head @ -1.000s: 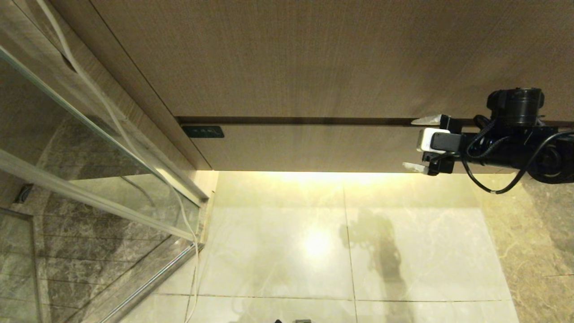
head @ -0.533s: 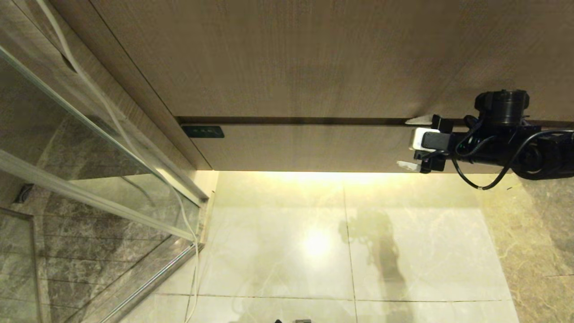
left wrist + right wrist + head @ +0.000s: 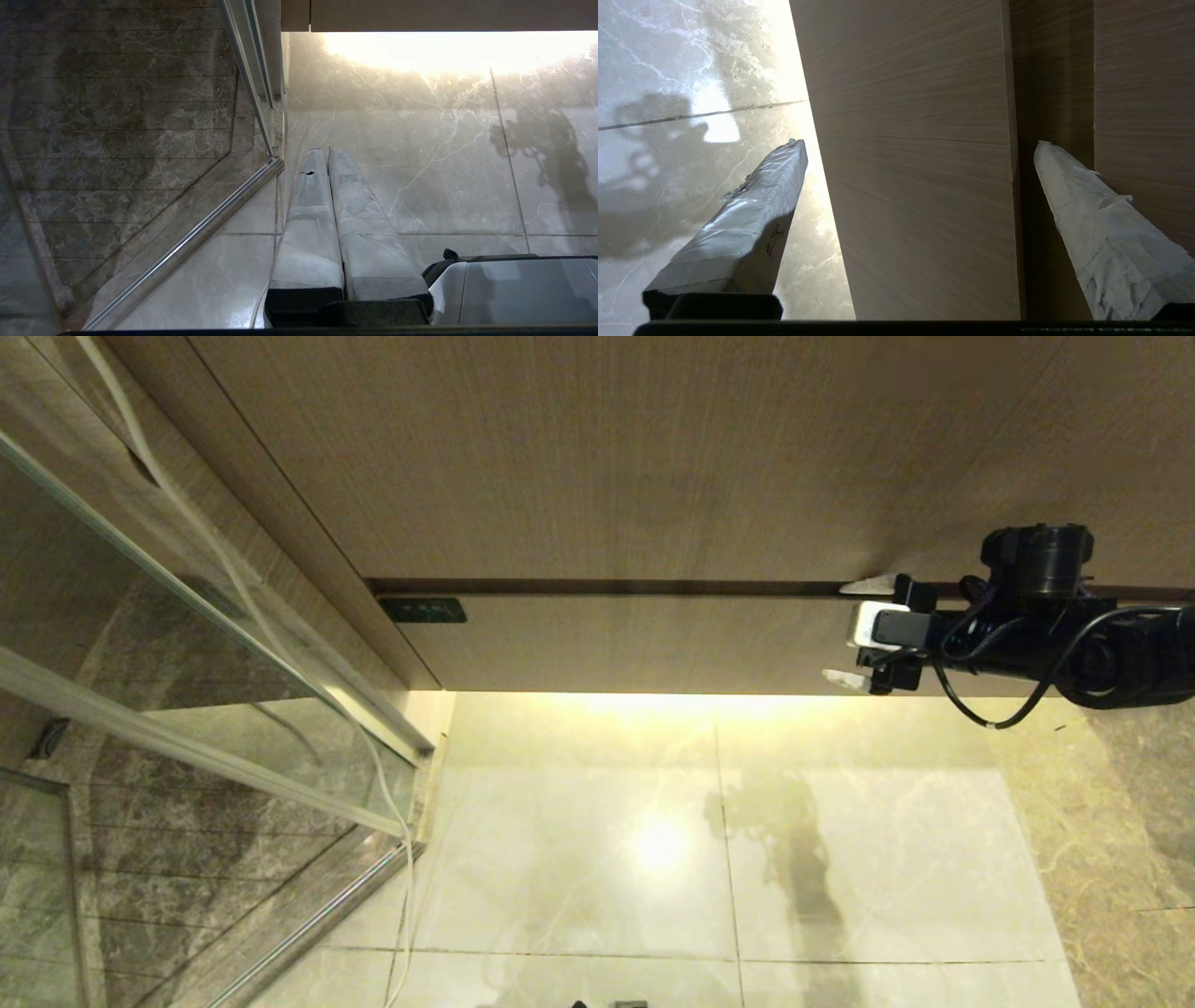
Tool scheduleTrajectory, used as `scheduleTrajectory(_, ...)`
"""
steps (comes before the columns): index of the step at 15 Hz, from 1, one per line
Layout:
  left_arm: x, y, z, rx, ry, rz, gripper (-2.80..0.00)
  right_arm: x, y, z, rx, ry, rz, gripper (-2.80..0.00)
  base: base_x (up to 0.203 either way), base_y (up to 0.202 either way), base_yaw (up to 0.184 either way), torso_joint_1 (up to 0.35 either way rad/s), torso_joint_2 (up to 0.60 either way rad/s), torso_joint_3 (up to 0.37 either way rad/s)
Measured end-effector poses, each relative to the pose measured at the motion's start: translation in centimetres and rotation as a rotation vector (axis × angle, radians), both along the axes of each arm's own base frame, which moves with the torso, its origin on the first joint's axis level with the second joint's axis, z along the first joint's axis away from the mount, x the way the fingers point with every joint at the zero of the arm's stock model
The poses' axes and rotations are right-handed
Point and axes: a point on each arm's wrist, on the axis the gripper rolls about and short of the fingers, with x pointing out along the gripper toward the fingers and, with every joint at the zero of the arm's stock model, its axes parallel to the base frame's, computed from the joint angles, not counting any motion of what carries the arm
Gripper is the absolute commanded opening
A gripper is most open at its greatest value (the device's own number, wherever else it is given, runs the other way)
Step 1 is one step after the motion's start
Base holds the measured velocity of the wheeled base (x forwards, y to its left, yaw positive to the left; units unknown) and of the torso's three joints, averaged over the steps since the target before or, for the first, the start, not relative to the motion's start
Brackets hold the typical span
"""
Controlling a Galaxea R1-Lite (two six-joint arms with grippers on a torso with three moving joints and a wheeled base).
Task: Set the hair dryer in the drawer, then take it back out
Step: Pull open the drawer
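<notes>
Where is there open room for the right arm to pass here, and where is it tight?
Open: the pale floor tiles between the glass partition and the darker right-hand tiles. Tight: at the closed drawer, where the open right tool spans the front from the gap above to its lower edge.

Drawer [image 3: 653, 644] shut, under the tall panel [image 3: 607, 457], a gap between them. Label [image 3: 422, 609] at drawer's left end. Floor [image 3: 653, 859] below and in front. Glass door [image 3: 187, 644] left of drawer. Right hand [image 3: 848, 633] at drawer's right end, one fingertip at the gap, the other at drawer's lower edge.
</notes>
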Motion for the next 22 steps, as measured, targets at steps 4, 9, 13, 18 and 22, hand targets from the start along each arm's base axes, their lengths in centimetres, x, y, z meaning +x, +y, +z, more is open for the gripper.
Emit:
scheduleTrajectory(4, 0.0, 0.0, 0.0, 0.0, 0.0, 0.0, -2.8, 0.7, 0.1, -0.2, 0.005, -0.003, 0.002, 0.0, 0.0, 0.0, 0.0, 0.0, 0.0, 0.0)
scheduleTrajectory(9, 0.0, 0.0, 0.0, 0.0, 0.0, 0.0, -2.8, 1.5, 0.2, -0.5, 0.009, -0.006, -0.001, 0.0, 0.0, 0.0, 0.0, 0.0, 0.0, 0.0)
scheduleTrajectory(13, 0.0, 0.0, 0.0, 0.0, 0.0, 0.0, -2.8, 1.8, 0.2, -1.2, 0.03, 0.036, -0.013, 0.0, 0.0, 0.0, 0.0, 0.0, 0.0, 0.0)
scheduleTrajectory(18, 0.0, 0.0, 0.0, 0.0, 0.0, 0.0, -2.8, 0.9, 0.3, -2.0, 0.067, 0.206, -0.026, 0.0, 0.0, 0.0, 0.0, 0.0, 0.0, 0.0)
scheduleTrajectory(22, 0.0, 0.0, 0.0, 0.0, 0.0, 0.0, -2.8, 0.2, 0.3, -1.6, 0.068, 0.233, -0.03, 0.0, 0.0, 0.0, 0.0, 0.0, 0.0, 0.0)
